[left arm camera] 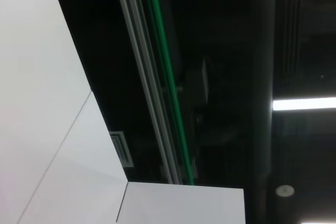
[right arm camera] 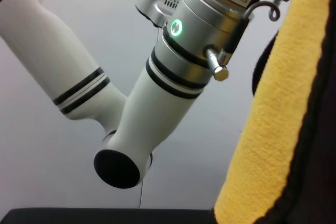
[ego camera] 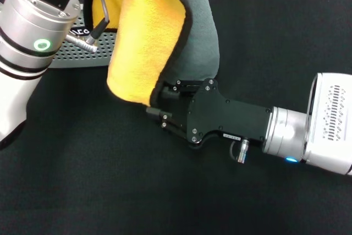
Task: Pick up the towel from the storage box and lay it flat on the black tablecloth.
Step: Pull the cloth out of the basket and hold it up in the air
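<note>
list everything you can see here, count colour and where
towel: 1, yellow-orange on one face, grey on the other, dark edging; hanging above the tablecloth in front of the storage box, its lower corner at the right gripper
storage box: 1, light grey, dotted walls; far left of the tablecloth, partly hidden by the left arm and the towel
black tablecloth: 1, black; covers nearly the whole work surface
right gripper: 1, black; low over the tablecloth, at the towel's lower corner, which is between its open fingertips
right arm: 1, white and silver; reaches in from the right
left arm: 1, white and silver with black bands and a green light; raised at upper left, gripper out of view above
</note>
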Action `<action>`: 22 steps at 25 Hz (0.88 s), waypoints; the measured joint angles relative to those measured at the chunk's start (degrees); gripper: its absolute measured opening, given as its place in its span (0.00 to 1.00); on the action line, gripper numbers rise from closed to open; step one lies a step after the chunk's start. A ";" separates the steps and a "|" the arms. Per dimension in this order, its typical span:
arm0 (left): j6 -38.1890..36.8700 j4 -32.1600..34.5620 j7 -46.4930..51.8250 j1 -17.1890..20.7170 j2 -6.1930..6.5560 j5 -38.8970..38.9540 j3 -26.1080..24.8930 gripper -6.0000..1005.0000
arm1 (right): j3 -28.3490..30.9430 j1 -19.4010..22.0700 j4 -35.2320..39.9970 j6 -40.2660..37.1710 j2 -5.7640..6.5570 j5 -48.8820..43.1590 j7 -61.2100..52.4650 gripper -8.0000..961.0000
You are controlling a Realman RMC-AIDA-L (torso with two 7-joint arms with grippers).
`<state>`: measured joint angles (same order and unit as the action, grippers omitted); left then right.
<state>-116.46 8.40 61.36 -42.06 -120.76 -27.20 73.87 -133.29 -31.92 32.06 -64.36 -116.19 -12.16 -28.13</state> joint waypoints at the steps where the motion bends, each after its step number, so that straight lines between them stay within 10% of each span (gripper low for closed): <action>1: 0.00 0.16 -0.01 0.00 0.00 0.53 0.64 0.02 | -0.02 -0.04 0.14 0.04 0.00 0.13 -0.04 0.41; 11: 0.05 2.09 -1.26 1.25 0.00 11.19 11.21 0.02 | -0.53 -0.16 1.22 2.04 0.00 0.15 -0.14 0.31; 22: 0.10 3.08 -2.01 3.42 0.00 13.02 12.09 0.02 | -0.66 0.71 1.34 1.75 0.00 0.13 -0.17 0.15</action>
<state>-116.36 11.48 59.34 -38.65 -120.76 -14.18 85.96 -133.95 -31.21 33.40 -62.61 -116.19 -12.03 -28.30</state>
